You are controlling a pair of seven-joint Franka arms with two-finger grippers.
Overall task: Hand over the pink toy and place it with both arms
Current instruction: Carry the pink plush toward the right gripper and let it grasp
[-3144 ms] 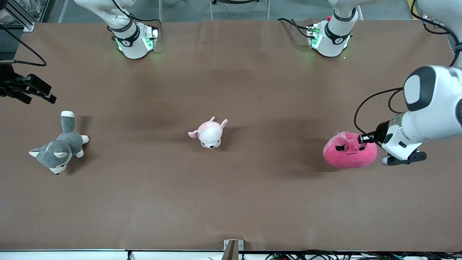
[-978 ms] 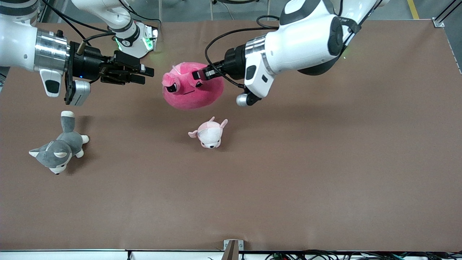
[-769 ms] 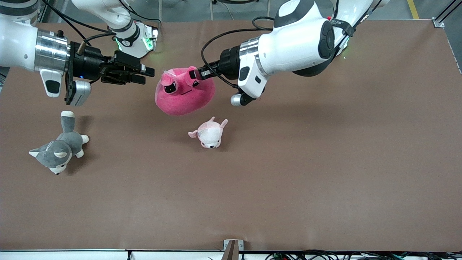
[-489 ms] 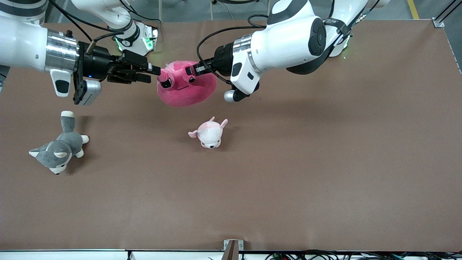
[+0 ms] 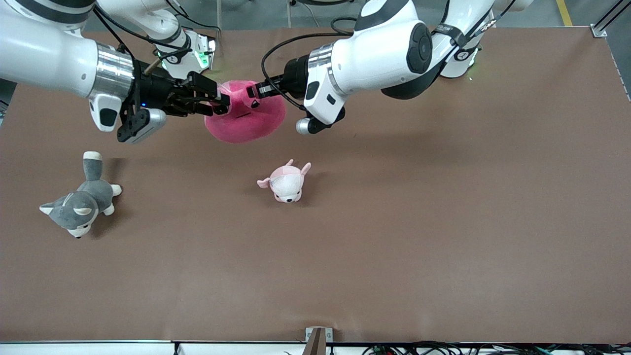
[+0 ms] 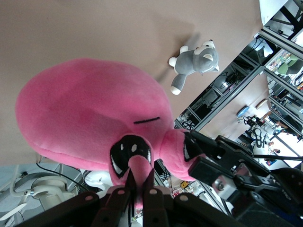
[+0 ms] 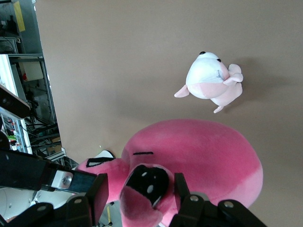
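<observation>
The pink toy (image 5: pixel 245 118) hangs in the air over the desk's robot-base edge, toward the right arm's end, above bare brown desk (image 5: pixel 394 222). The left gripper (image 5: pixel 252 91) holds it aloft, its fingers pinching a small flap of plush at the top of the toy's face, as the left wrist view shows (image 6: pixel 137 182). The right gripper (image 5: pixel 219 102) is at the toy's other ear, fingers spread around that fold (image 7: pixel 137 208) and not yet pressed onto it. The step in hand looks like the takeover: the right fingers should close fully on a thick fold of plush, not just the tip, before the left fingers let go. Since the toy is soft and heavy for such a small pinch, it may sag or swing on release, so a firm, deep bite and a slow release seem wise. The pale pink puppy plush (image 5: pixel 285 182) lies mid-desk and the grey husky plush (image 5: pixel 81 197) lies near the right arm's end; both are best kept clear of when placing.
</observation>
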